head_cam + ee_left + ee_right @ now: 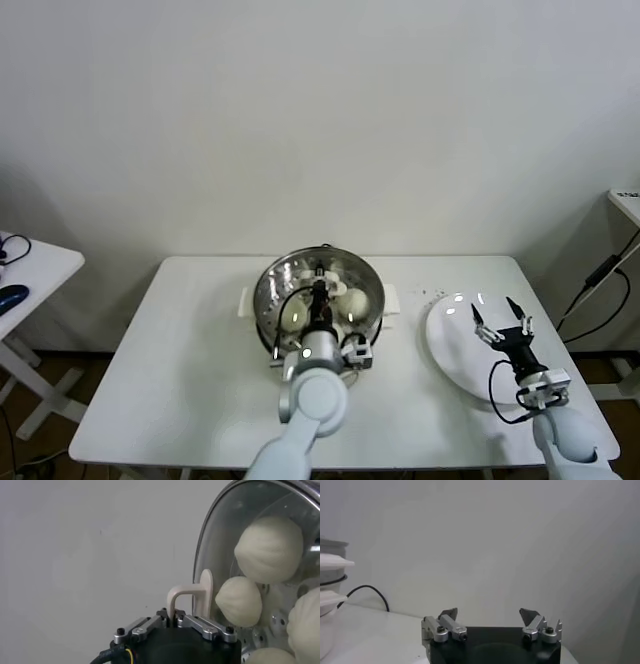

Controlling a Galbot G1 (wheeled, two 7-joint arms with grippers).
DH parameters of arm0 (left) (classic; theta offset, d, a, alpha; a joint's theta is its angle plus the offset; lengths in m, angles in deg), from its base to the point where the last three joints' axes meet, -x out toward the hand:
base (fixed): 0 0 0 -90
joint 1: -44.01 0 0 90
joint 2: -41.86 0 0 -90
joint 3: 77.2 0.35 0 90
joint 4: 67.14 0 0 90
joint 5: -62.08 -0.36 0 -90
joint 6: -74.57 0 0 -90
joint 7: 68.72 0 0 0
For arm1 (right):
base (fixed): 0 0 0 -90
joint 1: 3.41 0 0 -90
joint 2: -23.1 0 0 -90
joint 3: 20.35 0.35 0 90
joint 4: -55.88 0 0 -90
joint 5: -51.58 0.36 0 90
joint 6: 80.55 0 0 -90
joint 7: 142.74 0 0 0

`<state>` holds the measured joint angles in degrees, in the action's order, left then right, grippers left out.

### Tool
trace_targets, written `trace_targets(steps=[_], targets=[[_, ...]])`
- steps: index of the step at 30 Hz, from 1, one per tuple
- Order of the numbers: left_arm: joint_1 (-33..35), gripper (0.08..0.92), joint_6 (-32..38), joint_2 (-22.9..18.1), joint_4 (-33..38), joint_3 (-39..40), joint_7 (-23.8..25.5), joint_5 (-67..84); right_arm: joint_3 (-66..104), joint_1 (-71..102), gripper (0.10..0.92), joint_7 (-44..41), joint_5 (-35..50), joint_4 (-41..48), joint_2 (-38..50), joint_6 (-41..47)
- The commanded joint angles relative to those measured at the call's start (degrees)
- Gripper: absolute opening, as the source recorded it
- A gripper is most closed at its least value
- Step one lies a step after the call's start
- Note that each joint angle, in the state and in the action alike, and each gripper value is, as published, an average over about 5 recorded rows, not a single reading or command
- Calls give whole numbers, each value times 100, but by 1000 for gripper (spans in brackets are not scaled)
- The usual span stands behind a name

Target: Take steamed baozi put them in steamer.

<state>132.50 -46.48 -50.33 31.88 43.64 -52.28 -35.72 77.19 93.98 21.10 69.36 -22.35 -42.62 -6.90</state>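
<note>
Steamer (262,290) stands on the table (150,390), at the middle of its far half. All baozi (355,300) that can be made out are seen inside it, on the perforated tray; four are visible in the left wrist view, through the glass.

Left gripper (318,292) is held over the steamer, jaws pressed together on the white handle (192,595) of the glass lid (225,535). The lid is seen close against the buns; whether it is seated on the rim cannot be told.

Right gripper (503,324) hangs right of the steamer, above the white plate (445,350), jaws spread wide, nothing between them. No bun is seen on the plate.

Handling, as judged: baozi are taken to be light, soft and easily dented, the skin possibly tacky. A gentle pinch across the widest part of the dome is advised, never on the pleated crown. The lid is judged rigid, breakable and smooth; its handle is the only sound hold, and a tilt could be expected to swing it.
</note>
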Motion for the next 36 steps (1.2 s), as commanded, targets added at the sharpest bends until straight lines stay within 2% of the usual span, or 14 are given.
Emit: trace_targets(steps=[1,4,7,27,30,36], targets=[[-11,152,39,-281,-5,-6,13,21,15,-7,823,-7,3,7,1,-3],[-15,156,57,-281,-1,-10,12,26,24,-7,823,-20,5,8,-1,-4],[-12,201,73,-281,22,-11,16,34,33,-5,823,-46,5,14,-3,-6],[95,770,195,-220,528,-27,157,146,24,-79,823,-111,-58,147,-39,-30],[126,814,204,-172,651,-25,184,197,21,-95,823,-118,-74,177,-46,-39],[200,823,232,-70,861,-30,258,292,9,-124,823,-125,-94,213,-43,-44]])
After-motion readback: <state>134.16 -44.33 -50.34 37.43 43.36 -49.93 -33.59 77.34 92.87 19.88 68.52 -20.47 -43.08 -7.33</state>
